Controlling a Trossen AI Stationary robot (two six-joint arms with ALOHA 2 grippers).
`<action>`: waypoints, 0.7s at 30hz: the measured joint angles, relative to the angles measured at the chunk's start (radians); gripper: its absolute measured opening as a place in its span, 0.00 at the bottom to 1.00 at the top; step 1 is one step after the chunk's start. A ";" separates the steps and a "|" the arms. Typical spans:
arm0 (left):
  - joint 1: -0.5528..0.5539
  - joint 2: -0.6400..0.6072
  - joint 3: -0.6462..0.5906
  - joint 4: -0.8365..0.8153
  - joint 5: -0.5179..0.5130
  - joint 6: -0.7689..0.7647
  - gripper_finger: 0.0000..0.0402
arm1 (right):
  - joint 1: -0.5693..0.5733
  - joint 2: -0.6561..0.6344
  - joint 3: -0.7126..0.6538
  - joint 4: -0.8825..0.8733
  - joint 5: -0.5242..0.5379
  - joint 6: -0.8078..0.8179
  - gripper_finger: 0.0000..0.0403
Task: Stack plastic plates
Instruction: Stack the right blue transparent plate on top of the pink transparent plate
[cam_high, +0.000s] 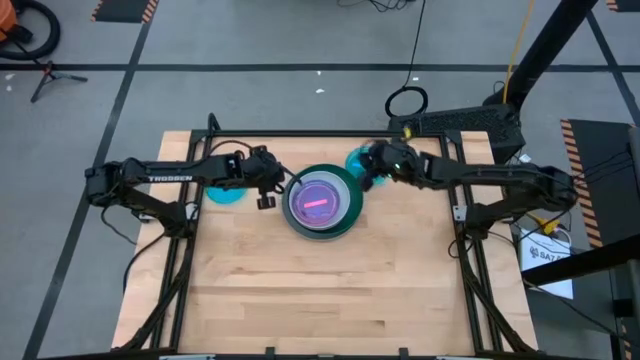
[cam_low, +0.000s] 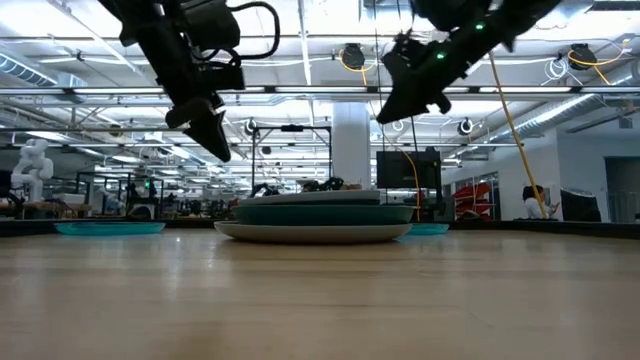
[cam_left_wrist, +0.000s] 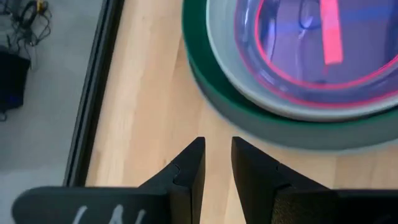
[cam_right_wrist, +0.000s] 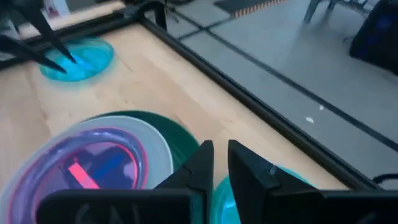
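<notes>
A stack of plates (cam_high: 320, 200) sits mid-table: large dark green and grey plates with a glossy pink-rimmed plate on top, seen too in the low view (cam_low: 315, 215) and both wrist views (cam_left_wrist: 298, 62) (cam_right_wrist: 106, 162). One bright blue plate (cam_high: 222, 195) (cam_low: 110, 228) lies flat left of the stack, under my left arm. Another bright blue plate (cam_high: 356, 160) (cam_right_wrist: 292, 186) lies flat at the stack's far right. My left gripper (cam_high: 268, 195) (cam_left_wrist: 217, 143) hovers part open just left of the stack. My right gripper (cam_high: 372, 170) (cam_right_wrist: 221, 146) hovers slightly open over the right blue plate. Both hold nothing. Other plates are not visible.
A black metal frame (cam_high: 300, 135) runs along the table's far and side edges. Bare wood (cam_high: 320, 290) spreads across the near half of the table. In the low view both grippers (cam_low: 215, 135) (cam_low: 395, 105) hang well above the table top.
</notes>
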 joint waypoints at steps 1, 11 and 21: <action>0.005 -0.005 -0.001 -0.006 0.000 0.006 0.21 | -0.018 0.018 0.027 -0.033 -0.022 -0.005 0.11; 0.067 -0.147 -0.068 0.170 0.128 0.078 0.21 | -0.174 0.190 0.265 -0.396 -0.127 0.011 0.11; 0.117 -0.397 -0.163 0.259 0.136 0.035 0.21 | -0.305 0.259 0.277 -0.539 -0.179 0.037 0.11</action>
